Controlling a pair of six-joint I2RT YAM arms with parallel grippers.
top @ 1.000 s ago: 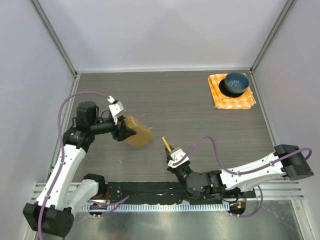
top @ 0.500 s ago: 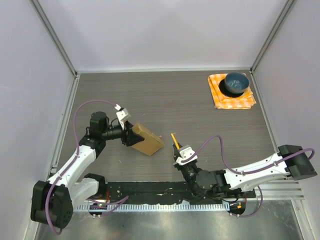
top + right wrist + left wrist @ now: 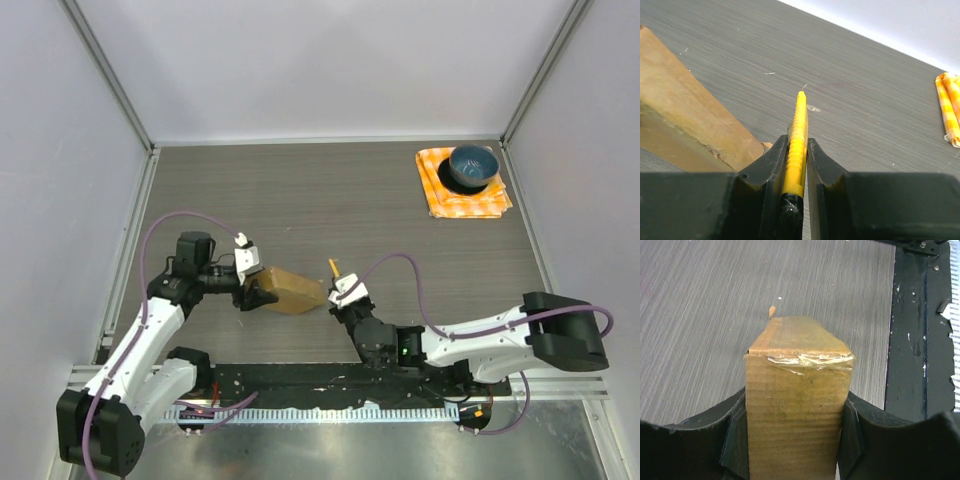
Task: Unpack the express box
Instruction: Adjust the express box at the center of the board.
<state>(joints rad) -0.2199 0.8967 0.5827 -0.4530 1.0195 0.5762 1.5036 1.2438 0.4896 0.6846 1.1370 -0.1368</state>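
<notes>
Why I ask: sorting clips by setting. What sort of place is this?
Probably a lab robot cell: plain pale walls enclosing a table, left arm and right arm bolted at its edge.

The express box (image 3: 797, 410) runs off the left wrist view's bottom edge; the right gripper (image 3: 797, 141) hides the rear of the yellow tool (image 3: 800, 110)

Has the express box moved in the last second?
Yes: the express box, gripped by the left gripper, is now closer to the black base rail and slightly right.
</notes>
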